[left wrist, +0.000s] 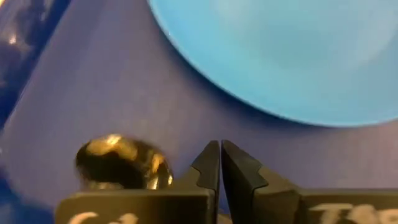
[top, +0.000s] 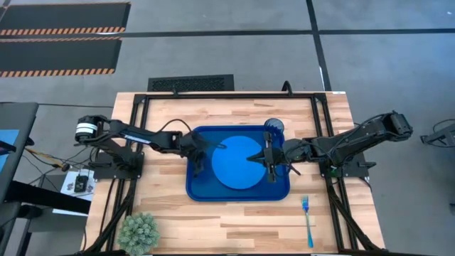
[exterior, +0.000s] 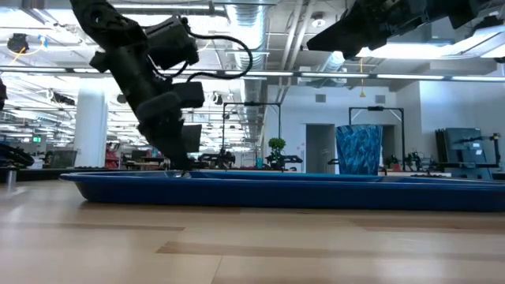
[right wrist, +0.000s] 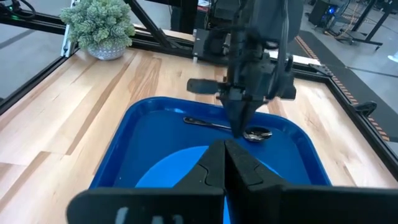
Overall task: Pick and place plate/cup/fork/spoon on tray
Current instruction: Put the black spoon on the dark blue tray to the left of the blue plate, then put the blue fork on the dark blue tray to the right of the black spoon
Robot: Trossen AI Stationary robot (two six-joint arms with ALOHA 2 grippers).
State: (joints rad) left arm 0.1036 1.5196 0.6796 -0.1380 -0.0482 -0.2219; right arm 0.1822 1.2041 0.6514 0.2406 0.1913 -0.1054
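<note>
Inside the tray (top: 195, 186) lie the plate (top: 237, 162) and the spoon (right wrist: 225, 127). Left gripper (left wrist: 220, 163), jaws together, sits just beside the spoon's bowl. Right gripper (right wrist: 224, 163), jaws together, hangs above the plate. On the surface (top: 249, 224) the fork (top: 308, 220) lies apart.

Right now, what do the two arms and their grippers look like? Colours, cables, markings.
Both arms are dark, near-black, jointed links. The left arm has a white-and-silver band at its shoulder joint and a black cable looping along it. The left gripper and right gripper have matte black fingers tapering to angular notched tips; pale lettering shows on the left gripper's body, too cropped to read.
</note>
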